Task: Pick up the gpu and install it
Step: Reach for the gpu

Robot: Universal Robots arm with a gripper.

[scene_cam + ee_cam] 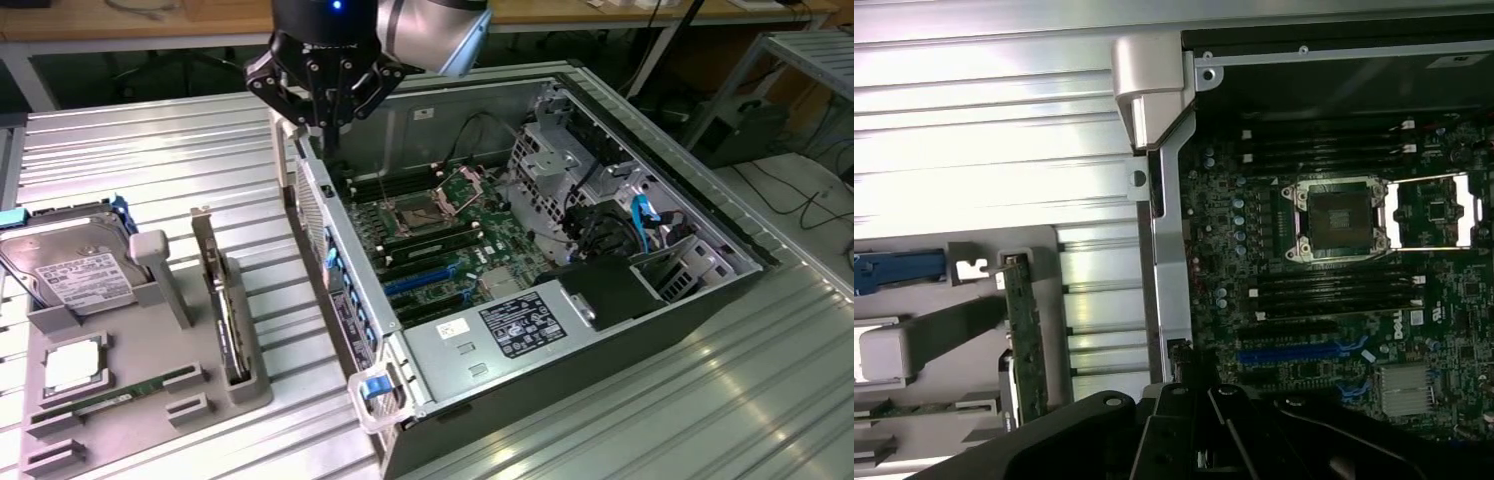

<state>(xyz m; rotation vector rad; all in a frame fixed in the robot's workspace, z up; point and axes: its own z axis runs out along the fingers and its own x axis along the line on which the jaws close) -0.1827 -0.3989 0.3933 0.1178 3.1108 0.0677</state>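
Observation:
The gpu (pixel 222 300) is a thin green card with a pale bracket at its far end. It stands on edge in a slot of the grey holder (pixel 174 345), on the exterior view's left. In the wrist view the gpu (pixel 1026 340) stands beside the case's wall. My gripper (pixel 324 118) hangs above the open computer case's left wall, to the right of the gpu and well clear of it. Its black fingers are shut to a point and hold nothing. The gripper (pixel 1199 420) shows in the wrist view as a dark body.
The open computer case (pixel 667 215) lies on the metal table, motherboard up, with a CPU socket (pixel 424 213) and blue slots (pixel 427 282). The holder also carries a hard drive (pixel 80 270), a CPU (pixel 74 365) and a memory stick (pixel 120 395).

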